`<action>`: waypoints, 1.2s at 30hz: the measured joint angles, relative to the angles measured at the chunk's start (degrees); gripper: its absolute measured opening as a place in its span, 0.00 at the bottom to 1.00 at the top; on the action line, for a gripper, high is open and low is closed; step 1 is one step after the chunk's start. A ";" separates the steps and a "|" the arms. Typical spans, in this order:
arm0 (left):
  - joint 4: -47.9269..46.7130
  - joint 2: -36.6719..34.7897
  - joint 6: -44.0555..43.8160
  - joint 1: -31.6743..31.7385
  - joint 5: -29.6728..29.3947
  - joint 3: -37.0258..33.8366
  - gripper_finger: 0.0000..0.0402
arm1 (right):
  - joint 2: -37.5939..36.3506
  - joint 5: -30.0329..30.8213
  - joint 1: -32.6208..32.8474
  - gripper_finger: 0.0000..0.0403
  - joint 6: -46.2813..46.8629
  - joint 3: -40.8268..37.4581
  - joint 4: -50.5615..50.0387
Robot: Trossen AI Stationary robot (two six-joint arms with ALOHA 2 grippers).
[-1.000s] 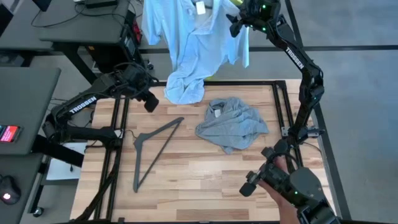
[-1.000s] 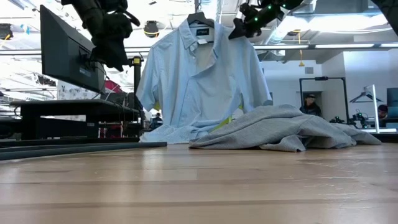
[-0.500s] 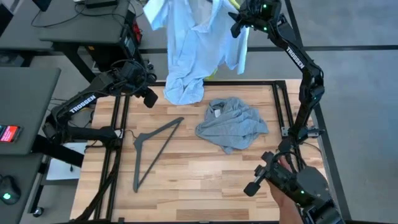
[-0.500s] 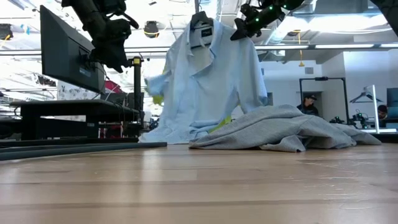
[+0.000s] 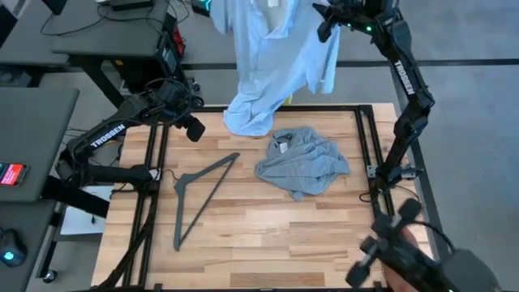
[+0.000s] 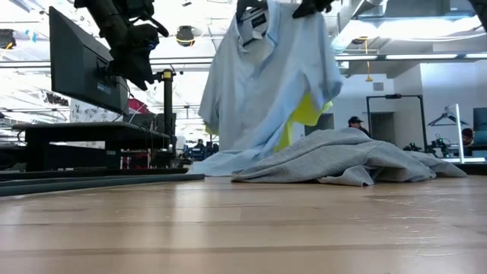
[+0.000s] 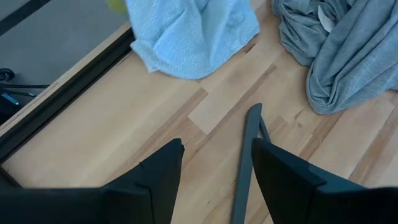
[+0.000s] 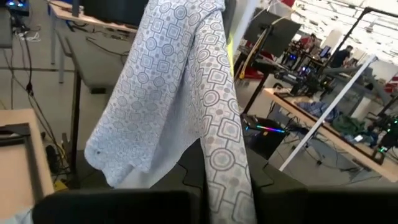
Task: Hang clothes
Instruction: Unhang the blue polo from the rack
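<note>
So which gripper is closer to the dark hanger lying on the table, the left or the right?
The left. The left gripper hovers open just above the hanger's far end, while the right gripper is raised beyond the table's far edge, shut on the pale blue shirt.

Soft pale blue shirt [image 5: 276,65], matt grey T-shirt [image 5: 304,162], smooth wooden table [image 5: 268,235], matt plastic-looking hanger [image 5: 199,195].

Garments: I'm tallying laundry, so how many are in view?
3: pale blue shirt hanging past the table's far edge, yellow garment mostly hidden behind it, grey T-shirt crumpled on the table.
</note>
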 joint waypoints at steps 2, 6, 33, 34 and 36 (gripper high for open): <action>0.15 -0.23 0.49 0.00 -0.01 0.00 0.44 | -1.73 0.49 0.20 0.06 0.02 0.01 -1.85; 0.14 -0.92 1.64 -0.02 0.00 0.28 0.44 | -4.63 1.71 1.53 0.06 1.18 0.09 -5.80; 0.90 -1.41 20.01 -17.31 -3.07 30.32 0.44 | 6.07 7.44 35.92 0.06 4.55 0.09 -23.95; 0.03 -1.16 20.89 -17.31 -4.35 30.32 0.44 | 6.85 7.69 36.55 0.06 5.04 0.08 -24.05; -2.27 -0.53 22.70 -17.24 -7.00 30.34 0.44 | 7.89 7.68 37.75 0.06 5.27 0.07 -24.09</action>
